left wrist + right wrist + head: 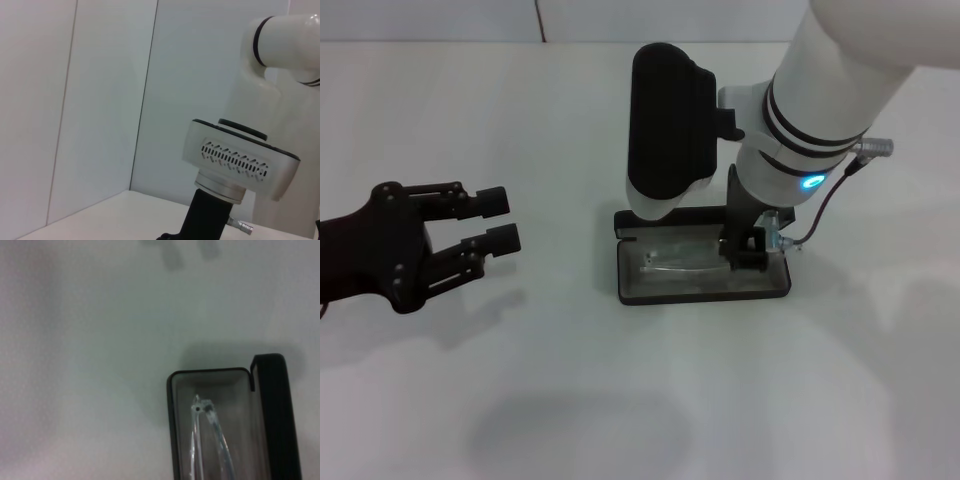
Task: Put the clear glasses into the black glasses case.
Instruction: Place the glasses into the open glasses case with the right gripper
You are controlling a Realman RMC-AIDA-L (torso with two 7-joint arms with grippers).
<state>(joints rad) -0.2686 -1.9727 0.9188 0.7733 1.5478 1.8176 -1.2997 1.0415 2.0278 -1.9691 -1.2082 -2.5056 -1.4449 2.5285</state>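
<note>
Resting inside the open black glasses case (705, 283), the clear glasses (672, 263) are seen directly beneath the right hand (750, 252), whose grip cannot be told; the left hand (490, 222) is held released, well apart.

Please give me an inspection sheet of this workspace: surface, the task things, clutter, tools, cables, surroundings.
Surface: white table, bare, some shadows.
Job's things: black glasses case open, lid up; clear glasses lying inside on the grey lining.
Clutter: nothing seen.
Tools: right tool down at the case's right end; left tool open, hovering apart at the left, holding nothing.
Cables: dark cable on the right wrist.
Surroundings: white wall panels behind.
</note>
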